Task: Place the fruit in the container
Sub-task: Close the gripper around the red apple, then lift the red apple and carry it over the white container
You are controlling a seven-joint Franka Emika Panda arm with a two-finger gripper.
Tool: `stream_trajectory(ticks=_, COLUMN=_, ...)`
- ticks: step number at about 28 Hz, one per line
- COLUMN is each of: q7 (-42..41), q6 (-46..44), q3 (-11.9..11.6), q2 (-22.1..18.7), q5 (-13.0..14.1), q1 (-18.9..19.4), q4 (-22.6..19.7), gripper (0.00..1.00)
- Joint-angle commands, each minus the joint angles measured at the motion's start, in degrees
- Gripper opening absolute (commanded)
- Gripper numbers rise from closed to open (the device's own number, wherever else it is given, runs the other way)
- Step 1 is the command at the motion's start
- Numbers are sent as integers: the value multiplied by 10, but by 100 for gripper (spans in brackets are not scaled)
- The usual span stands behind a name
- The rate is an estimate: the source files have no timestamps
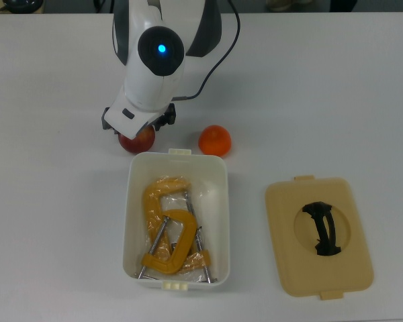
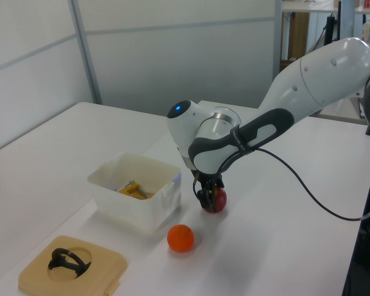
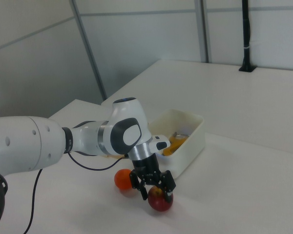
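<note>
Right view: red apple [image 3: 160, 201] under gripper [image 3: 153, 187], round, glossy.

— Fruit status?
— Two items, both on the tabletop [image 1: 322, 87], outside the container [image 1: 131, 221]. The red apple [image 1: 138, 140] sits off the container's short end, at the top view's left corner, largely covered from above. The orange [image 1: 214, 140], smooth and bright, sits off the same end at the top view's right, apart from the apple.
— Container?
— Deep, white, rectangular, rounded corners, upright and open, a cream clip on each short end. It holds yellow clamps [image 1: 166, 231]; no fruit inside.
</note>
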Motion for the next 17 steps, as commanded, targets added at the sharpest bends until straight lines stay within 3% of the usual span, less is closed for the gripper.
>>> stream_trajectory(ticks=1, q7=-8, q6=25, q3=-1, q2=7, q5=-23, q1=2, q4=-4, gripper=73)
stream_trajectory(ticks=3, q7=-10, q6=25, q3=-1, q2=7, q5=-27, q1=2, q4=-3, gripper=47)
stream_trajectory(ticks=6, q7=-11, q6=24, q3=-1, q2=5, q5=-27, q1=2, q4=-2, gripper=21)
stream_trajectory(ticks=7, q7=-12, q6=21, q3=-1, q2=0, q5=-23, q1=1, q4=-1, gripper=6)
stream_trajectory(ticks=8, q7=-12, q6=18, q3=-1, q2=-4, q5=-20, q1=0, q4=3, gripper=0)
stream_trajectory(ticks=11, q7=-11, q6=4, q3=0, q2=-17, q5=-14, q1=-1, q4=13, gripper=0)
stream_trajectory(ticks=17, q7=-11, q6=-56, q3=0, q2=-37, q5=65, q1=-4, q4=92, gripper=0)
